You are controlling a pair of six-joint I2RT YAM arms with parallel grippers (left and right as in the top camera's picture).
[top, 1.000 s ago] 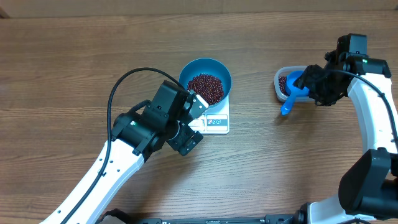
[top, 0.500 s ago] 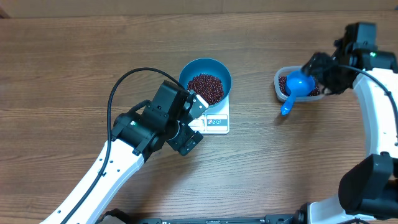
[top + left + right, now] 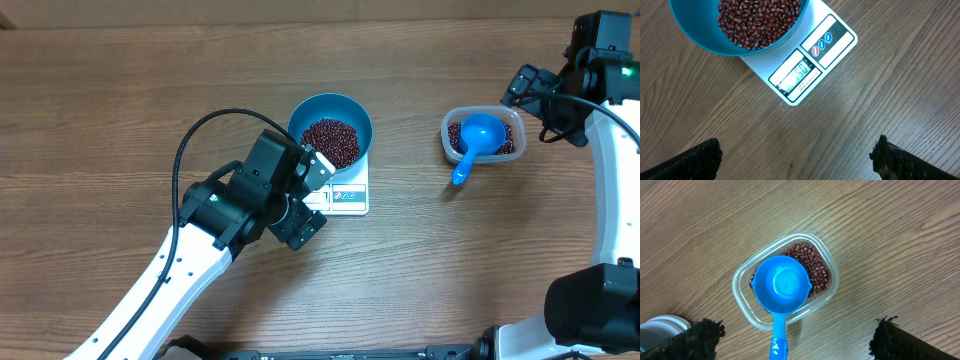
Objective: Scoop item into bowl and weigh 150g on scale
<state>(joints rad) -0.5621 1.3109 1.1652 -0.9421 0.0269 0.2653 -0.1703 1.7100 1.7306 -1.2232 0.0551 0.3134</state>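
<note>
**Bowl filled and on the scale, both pincers empty**

The teal bowl (image 3: 331, 105) sits on the white scale (image 3: 827, 37) near the middle of the table (image 3: 120, 80), with a heap of red-brown beans (image 3: 760, 20) inside it. In the left wrist view the display appears to read the target weight, though the digits are faint.

The left pincer (image 3: 797, 160) hangs just in front of the scale with its jaws spread wide and nothing between them. Well off to the right, the clear tub (image 3: 745, 310) holds the leftover beans, and the blue scoop (image 3: 785, 285) rests in it with its handle poking over the rim. The right pincer (image 3: 797, 340) hovers above the tub, also wide open and empty.

The danger I see is the left arm's closeness. If it swings carelessly it could clip the bowl or press on the scale, which would upset the reading or scatter beans. The bowl also overhangs the platform, so a knock might slide it off. On the right, a low pass could catch the scoop handle and tip the tub.
</note>
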